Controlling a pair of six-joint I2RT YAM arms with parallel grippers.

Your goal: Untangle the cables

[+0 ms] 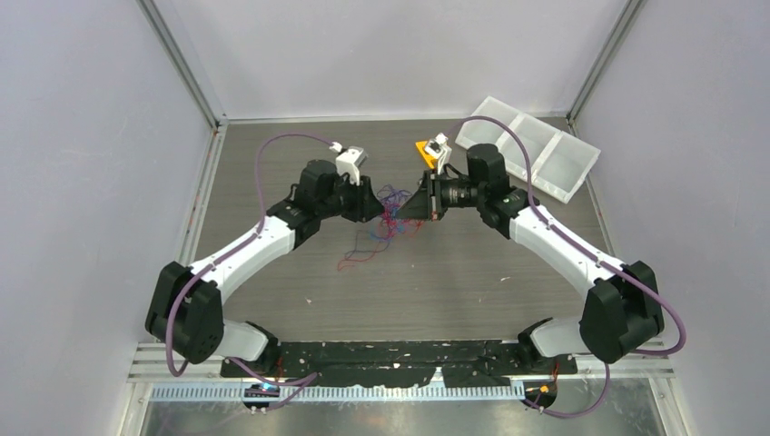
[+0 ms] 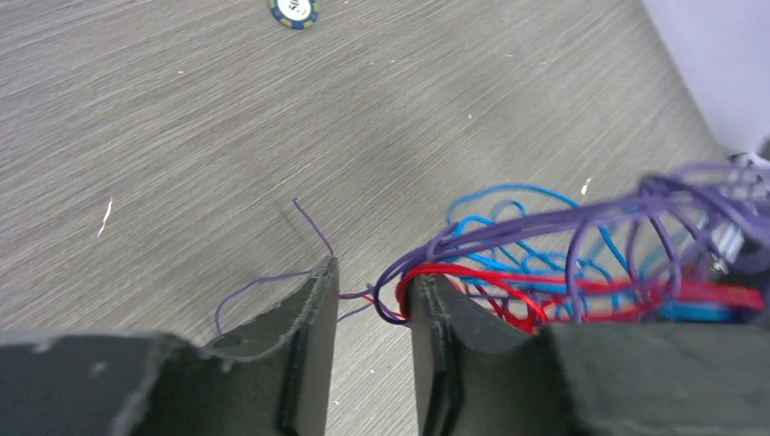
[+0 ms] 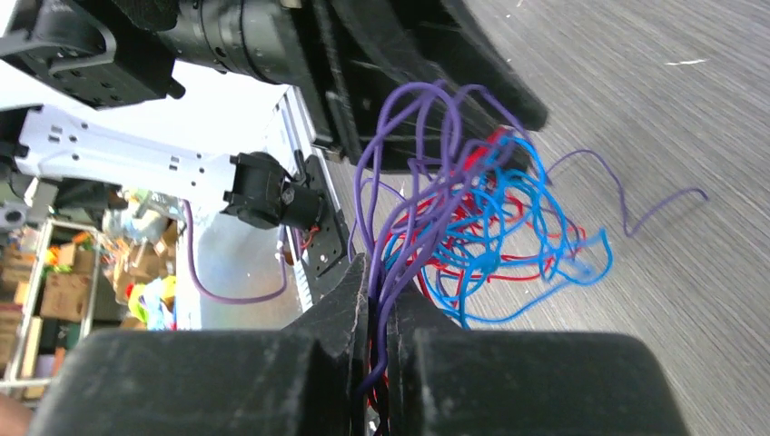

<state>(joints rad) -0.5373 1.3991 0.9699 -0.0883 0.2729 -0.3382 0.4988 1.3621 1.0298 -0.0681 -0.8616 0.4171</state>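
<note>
— The cables (image 1: 393, 216) sit in the middle of the top view, a small red, blue and purple clump strung between the two claws. A few loose strands trail down and to the left onto the table (image 1: 472, 291).

— What is the right gripper (image 3: 378, 304) doing?

— Its jaws are pressed together on a bundle of purple and red strands, low in the centre of its wrist view. From that pinch the wires fan up and to the right in blue and purple loops.

— And the left gripper (image 2: 372, 304)?

— Spread. There is a clear gap between its two dark fingers (image 2: 304, 345), and only a thin red and a thin purple strand cross it. A purple loop hooks round the tip of the finger on the right, and the rest of the clump bunches at the right of that frame. One thin purple end curls on the wood near the centre.

— Anything else about?

— A round blue-edged token (image 2: 293, 9) at the top edge of the left wrist view. In the top view there is a clear divided tray (image 1: 528, 145) at upper right, with an orange triangle (image 1: 423, 146) just left of it.
</note>
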